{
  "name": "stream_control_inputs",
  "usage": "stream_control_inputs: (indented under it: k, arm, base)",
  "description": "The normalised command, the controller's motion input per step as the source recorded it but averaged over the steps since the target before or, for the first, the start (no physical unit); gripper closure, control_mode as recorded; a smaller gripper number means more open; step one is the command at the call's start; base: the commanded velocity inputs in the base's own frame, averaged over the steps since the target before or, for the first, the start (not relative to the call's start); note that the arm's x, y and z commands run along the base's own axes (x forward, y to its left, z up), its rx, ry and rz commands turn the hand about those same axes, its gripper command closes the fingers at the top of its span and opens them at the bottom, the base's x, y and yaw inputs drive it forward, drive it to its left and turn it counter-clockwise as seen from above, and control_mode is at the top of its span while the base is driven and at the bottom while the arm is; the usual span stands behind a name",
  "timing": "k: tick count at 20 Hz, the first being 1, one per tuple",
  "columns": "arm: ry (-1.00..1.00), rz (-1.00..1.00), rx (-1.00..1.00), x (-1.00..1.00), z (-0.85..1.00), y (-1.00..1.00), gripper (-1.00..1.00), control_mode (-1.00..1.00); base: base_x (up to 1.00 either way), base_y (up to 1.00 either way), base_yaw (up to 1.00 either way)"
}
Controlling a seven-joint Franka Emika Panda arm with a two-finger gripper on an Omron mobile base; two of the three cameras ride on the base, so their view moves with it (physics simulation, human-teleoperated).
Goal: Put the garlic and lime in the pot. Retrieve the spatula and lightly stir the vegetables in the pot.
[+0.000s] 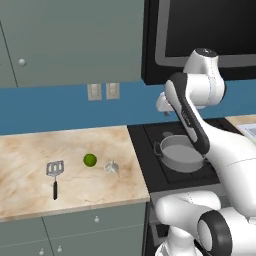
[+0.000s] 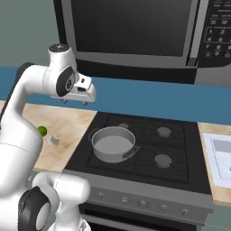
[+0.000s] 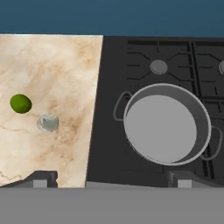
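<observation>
The lime and the garlic lie side by side on the marble counter, left of the stove. Further left lies the spatula, handle toward the counter's front edge. The grey pot stands with nothing in it on the stove's front left burner. My gripper hangs open high above the seam between counter and stove, holding nothing. In the right base view the arm hides at most the edge of the lime.
A black gas stove with several burners sits right of the counter. A microwave hangs above it. Two wall outlets are on the blue backsplash. A white sheet lies on the counter right of the stove.
</observation>
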Motion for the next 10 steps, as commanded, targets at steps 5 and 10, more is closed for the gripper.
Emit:
stream_control_inputs:
  k: [5, 10]
  arm:
    - [0.0, 0.01, -0.03, -0.04, -0.02, 0.0, -1.0, -1.0]
    - [0.01, 0.14, -0.17, -0.26, -0.22, 0.22, -1.0, -1.0]
  base:
    - [-0.09, 0.03, 0.05]
    - [0.0, 0.0, 0.0]
